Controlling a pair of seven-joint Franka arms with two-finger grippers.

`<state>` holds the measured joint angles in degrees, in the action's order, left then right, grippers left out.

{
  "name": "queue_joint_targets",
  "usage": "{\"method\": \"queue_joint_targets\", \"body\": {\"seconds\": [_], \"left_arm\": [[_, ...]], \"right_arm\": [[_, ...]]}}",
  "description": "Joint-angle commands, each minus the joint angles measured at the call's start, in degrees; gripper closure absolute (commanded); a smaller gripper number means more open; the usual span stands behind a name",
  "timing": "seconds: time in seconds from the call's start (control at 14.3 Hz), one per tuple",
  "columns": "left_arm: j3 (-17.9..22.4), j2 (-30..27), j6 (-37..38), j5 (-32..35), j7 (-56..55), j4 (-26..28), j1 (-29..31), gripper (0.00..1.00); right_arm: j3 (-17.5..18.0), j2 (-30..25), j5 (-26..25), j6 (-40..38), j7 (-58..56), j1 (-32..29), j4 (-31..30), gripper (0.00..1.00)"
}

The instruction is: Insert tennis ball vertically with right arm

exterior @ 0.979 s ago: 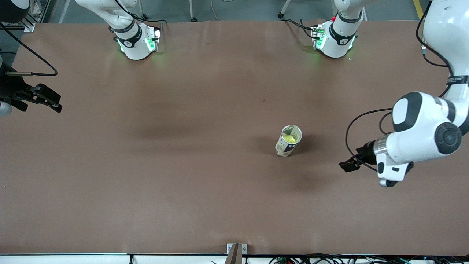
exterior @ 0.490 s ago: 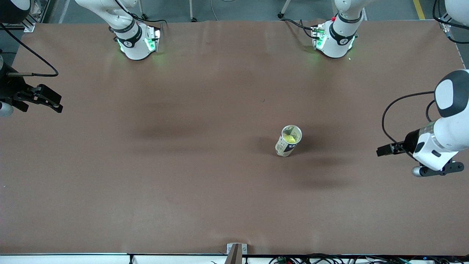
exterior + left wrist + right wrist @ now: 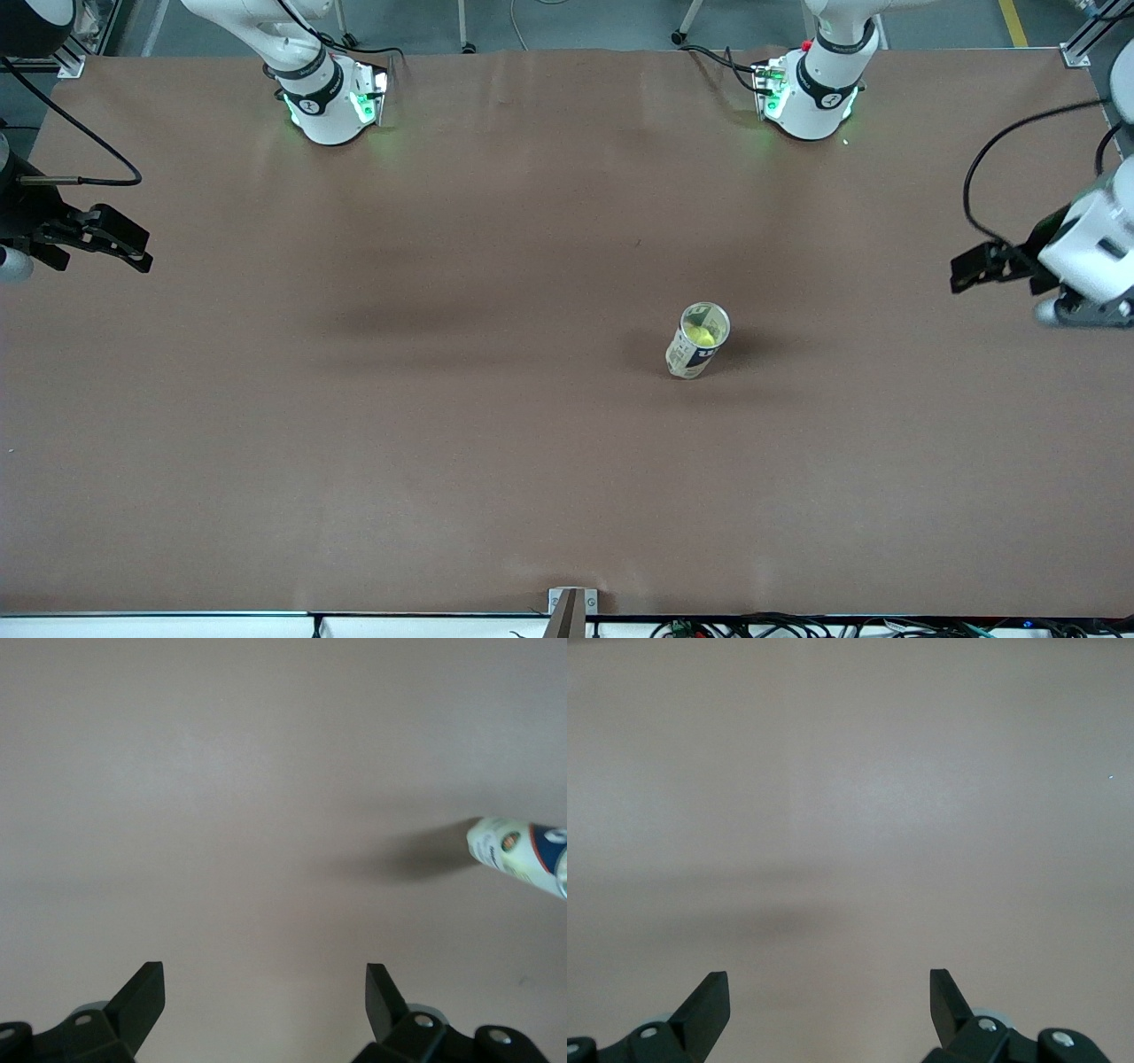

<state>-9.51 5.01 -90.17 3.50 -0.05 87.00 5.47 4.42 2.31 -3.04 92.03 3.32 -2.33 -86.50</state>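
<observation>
On your brown paper-covered desk (image 3: 443, 425) stands the clear plastic tube-shaped can with a white and dark blue label (image 3: 698, 341), upright with its mouth open, toward the left arm's end. In the front view you can look down into it and see the yellow-green tennis ball (image 3: 702, 336) resting inside; the left wrist view shows you only the can's labelled side (image 3: 521, 853) and its shadow on the desk, not the ball.

Your left gripper (image 3: 974, 264) hangs over the desk's edge at the left arm's end, well apart from the can. The front view gives you just a dark shape there, but the left wrist view shows its black fingers (image 3: 142, 997) spread wide with nothing between them.

Your right gripper (image 3: 120, 241) waits over the right arm's end of the desk. Its wrist view shows you spread black fingers (image 3: 709, 999), nothing held, and bare desk below; the can does not appear in that view.
</observation>
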Motion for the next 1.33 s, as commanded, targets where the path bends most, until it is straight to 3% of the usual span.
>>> {"method": "queue_joint_targets", "body": {"seconds": [0.0,0.21,0.77,1.26], "left_arm": [[3.2,-5.3,3.4,-0.8,1.5,1.9,-2.9,0.00],[6.5,-7.5,5.6,-1.0,3.7,2.6,-6.3,0.00],[6.4,-9.5,6.0,-4.6,4.1,3.9,-3.9,0.00],[6.4,-16.7,9.5,-4.7,3.0,4.3,-4.1,0.00]], "right_arm": [[0.3,-0.1,-0.4,0.1,-0.5,-0.4,-0.2,0.00],[0.3,-0.1,-0.4,0.1,-0.5,-0.4,-0.2,0.00],[0.4,-0.1,-0.4,0.0,-0.5,-0.4,-0.2,0.00],[0.4,-0.1,-0.4,0.0,-0.5,-0.4,-0.2,0.00]]}}
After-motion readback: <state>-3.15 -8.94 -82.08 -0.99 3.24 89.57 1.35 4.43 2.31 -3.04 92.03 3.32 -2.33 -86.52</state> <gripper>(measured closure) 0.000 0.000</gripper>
